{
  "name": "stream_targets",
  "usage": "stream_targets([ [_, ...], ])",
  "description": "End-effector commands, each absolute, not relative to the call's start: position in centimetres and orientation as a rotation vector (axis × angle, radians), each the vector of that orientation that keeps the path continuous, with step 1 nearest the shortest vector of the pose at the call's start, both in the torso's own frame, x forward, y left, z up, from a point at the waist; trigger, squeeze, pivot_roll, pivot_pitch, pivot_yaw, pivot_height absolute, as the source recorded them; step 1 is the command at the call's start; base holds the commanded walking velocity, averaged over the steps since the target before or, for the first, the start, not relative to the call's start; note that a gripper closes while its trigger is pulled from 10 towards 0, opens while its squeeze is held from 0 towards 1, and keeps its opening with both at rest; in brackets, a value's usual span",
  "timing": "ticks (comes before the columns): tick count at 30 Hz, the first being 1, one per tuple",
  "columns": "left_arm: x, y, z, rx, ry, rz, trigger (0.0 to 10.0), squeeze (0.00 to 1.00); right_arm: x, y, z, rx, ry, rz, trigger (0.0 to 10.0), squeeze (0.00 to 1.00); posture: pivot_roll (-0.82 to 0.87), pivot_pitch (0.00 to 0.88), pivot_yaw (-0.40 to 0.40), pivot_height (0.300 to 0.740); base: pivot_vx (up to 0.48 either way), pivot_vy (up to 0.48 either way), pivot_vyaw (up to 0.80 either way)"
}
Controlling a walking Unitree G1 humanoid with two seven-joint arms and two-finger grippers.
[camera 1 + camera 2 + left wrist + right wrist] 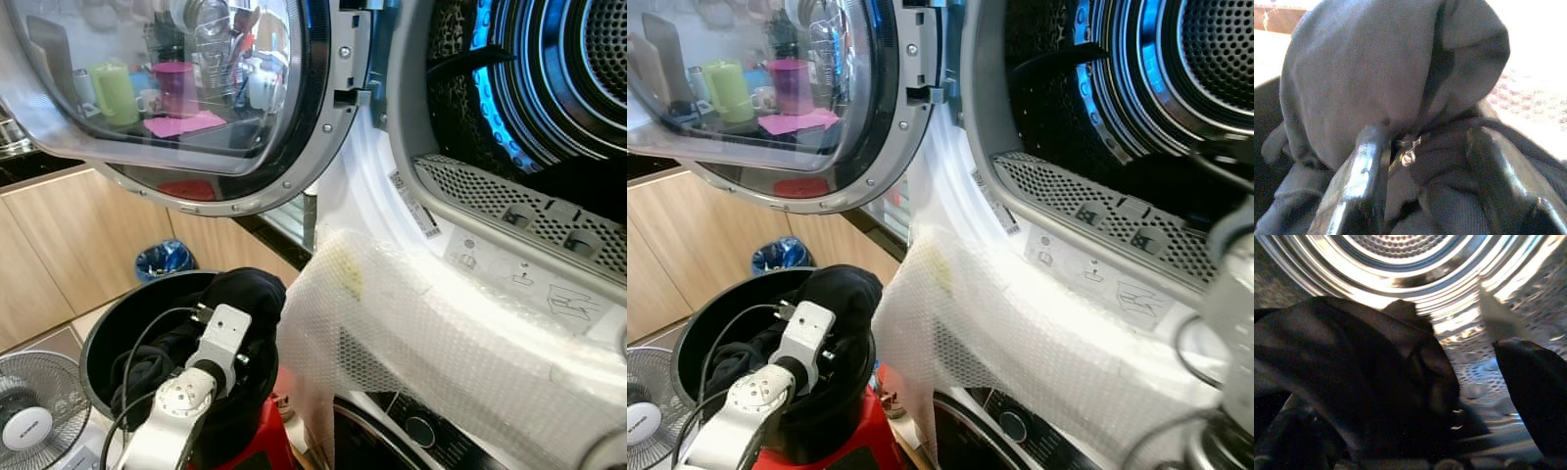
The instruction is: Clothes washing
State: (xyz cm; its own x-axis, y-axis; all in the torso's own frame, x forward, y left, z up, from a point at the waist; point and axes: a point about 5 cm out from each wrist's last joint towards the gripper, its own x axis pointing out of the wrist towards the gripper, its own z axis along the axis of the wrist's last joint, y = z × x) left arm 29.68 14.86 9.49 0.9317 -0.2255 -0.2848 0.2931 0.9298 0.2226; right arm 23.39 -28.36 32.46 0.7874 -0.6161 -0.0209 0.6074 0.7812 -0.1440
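A round black basket (103, 328) at the lower left holds dark clothes. My left gripper (1430, 171) reaches into it and is shut on a bunched black garment (250, 294), which rises above the basket's rim. The cloth is pinched between the two black fingers (1364, 181). The machine's drum (558, 78) stands open at the upper right, its round glass door (176, 88) swung out to the left. My right gripper (1410, 426) is inside the drum, fingers spread, with a dark heap of clothes (1366, 372) lying in front of it. The right arm (1229, 294) shows blurred at the right edge.
A sheet of bubble wrap (411, 333) hangs over the machine's front below the drum opening. The basket rests on a red stand (263, 446). A white floor fan (29, 411) is at the lower left, and a blue-lined bin (164, 259) stands by wooden cabinets (69, 245).
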Motion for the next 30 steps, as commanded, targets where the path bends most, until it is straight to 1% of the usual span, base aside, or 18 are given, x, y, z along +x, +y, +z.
stream_targets([
  [1,29.3,14.6,8.2,0.278,0.322,-0.296,10.0,0.0,22.4,-29.0,32.4,-0.112,0.084,-0.67,10.0,0.0,0.12,0.032,-0.077,0.74,0.0,0.0,0.0],
  [3,29.3,14.6,8.2,0.279,0.322,-0.298,10.0,0.0,22.3,-28.6,32.8,-0.122,0.076,-0.604,10.0,0.0,0.12,0.031,-0.075,0.74,0.0,0.0,0.0],
  [5,29.3,14.6,8.2,0.28,0.322,-0.3,10.0,0.0,22.3,-27.9,33.2,-0.194,0.074,-0.514,10.0,0.0,0.12,0.028,-0.073,0.74,0.0,0.0,0.0],
  [6,29.3,14.6,8.2,0.28,0.322,-0.3,10.0,0.0,22.3,-27.9,33.2,-0.194,0.074,-0.514,10.0,0.0,0.12,0.028,-0.073,0.74,0.0,0.0,0.0],
  [7,29.4,14.5,8.2,0.282,0.323,-0.306,10.0,0.0,22.6,-26.0,34.4,-0.266,0.009,-0.34,10.0,0.0,0.12,0.027,-0.075,0.74,0.0,0.0,0.0],
  [8,29.4,14.5,8.2,0.282,0.323,-0.306,10.0,0.0,22.6,-26.0,34.4,-0.266,0.009,-0.34,10.0,0.0,0.12,0.027,-0.075,0.74,0.0,0.0,0.0],
  [10,29.4,14.5,8.3,0.283,0.321,-0.31,10.0,0.0,22.9,-24.1,35.1,-0.289,-0.032,-0.192,10.0,0.0,0.12,0.025,-0.076,0.74,0.0,0.0,0.0],
  [11,29.4,14.5,8.3,0.283,0.321,-0.31,10.0,0.0,22.9,-24.1,35.1,-0.289,-0.032,-0.192,10.0,0.0,0.12,0.025,-0.076,0.74,0.0,0.0,0.0],
  [12,29.4,14.4,8.3,0.282,0.32,-0.312,10.0,0.0,23.1,-23.5,35.2,-0.287,-0.037,-0.152,10.0,0.0,0.12,0.025,-0.076,0.74,0.0,0.0,0.0],
  [13,29.5,14.4,8.3,0.282,0.319,-0.312,10.0,0.0,23.2,-22.3,35.1,-0.342,-0.027,-0.046,10.0,0.0,0.13,0.02,-0.082,0.74,0.0,0.0,0.0],
  [18,29.4,14.4,8.4,0.284,0.318,-0.312,10.0,0.0,23.0,-22.0,35.1,-0.418,-0.013,0.012,10.0,0.0,0.13,0.022,-0.083,0.74,0.0,0.0,0.0],
  [20,29.4,14.4,8.4,0.283,0.317,-0.313,10.0,0.0,22.7,-22.4,35.2,-0.417,-0.05,0.015,10.0,0.0,0.13,0.024,-0.084,0.74,0.0,0.0,0.0],
  [23,29.5,14.3,8.9,0.25,0.279,-0.309,10.0,0.0,22.1,-21.9,35.9,-0.331,-0.206,0.128,10.0,0.0,0.13,0.026,-0.084,0.74,0.0,0.0,0.0],
  [26,29.6,13.8,9.5,0.226,0.236,-0.349,10.0,0.0,20.5,-19.9,35.1,-0.226,-0.356,0.383,10.0,0.0,0.13,0.028,-0.084,0.74,0.0,0.0,0.0],
  [27,29.6,13.8,9.5,0.226,0.236,-0.349,10.0,0.0,20.5,-19.9,35.1,-0.226,-0.356,0.383,10.0,0.0,0.13,0.028,-0.084,0.74,0.0,0.0,0.0],
  [28,29.5,13.7,9.6,0.226,0.229,-0.361,10.0,0.0,19.9,-19.1,34.5,-0.202,-0.378,0.474,10.0,0.0,0.13,0.032,-0.083,0.74,0.0,0.0,0.0],
  [29,29.5,13.7,9.7,0.225,0.226,-0.369,10.0,0.0,19.1,-17.9,33.2,-0.186,-0.364,0.599,10.0,0.0,0.13,0.032,-0.083,0.74,0.0,0.0,0.0],
  [30,29.4,13.7,9.7,0.226,0.226,-0.373,10.0,0.0,18.6,-17.2,32.5,-0.174,-0.351,0.678,10.0,0.0,0.14,0.036,-0.083,0.74,0.0,0.0,0.0],
])
